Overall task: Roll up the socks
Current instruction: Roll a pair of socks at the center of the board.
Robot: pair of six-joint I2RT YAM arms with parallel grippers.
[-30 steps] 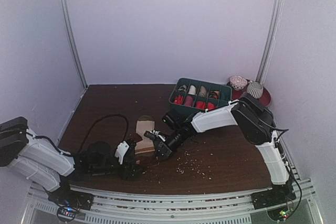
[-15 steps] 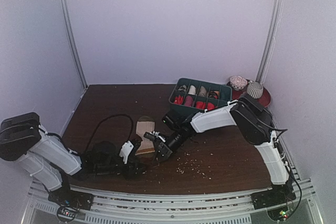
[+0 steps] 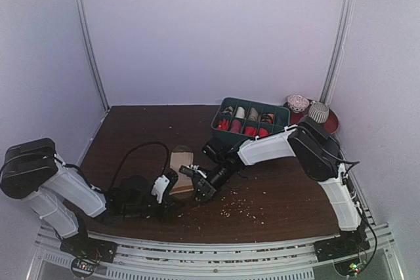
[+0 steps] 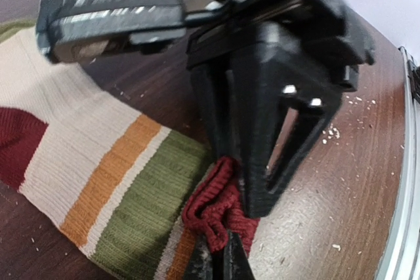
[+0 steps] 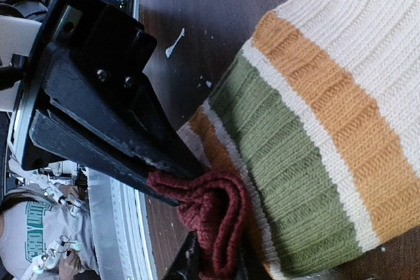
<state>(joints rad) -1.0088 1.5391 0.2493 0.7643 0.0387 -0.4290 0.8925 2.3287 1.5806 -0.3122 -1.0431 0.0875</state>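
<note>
Presently the left gripper (image 4: 216,261) is clenched on the bunched maroon cuff (image 4: 213,204) of the striped sock (image 4: 98,175), which lies flat on the brown table (image 4: 341,181) between the arms; right gripper (image 4: 244,191) tips at the same cuff, grasp or release unclear.

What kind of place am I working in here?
Probably a lab test booth: plain white walls, a metal rail edging the brown table, and a divided box of fabric rolls.

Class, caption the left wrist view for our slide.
Left claw and right claw pinch the striped knit sock's maroon cuff.
</note>
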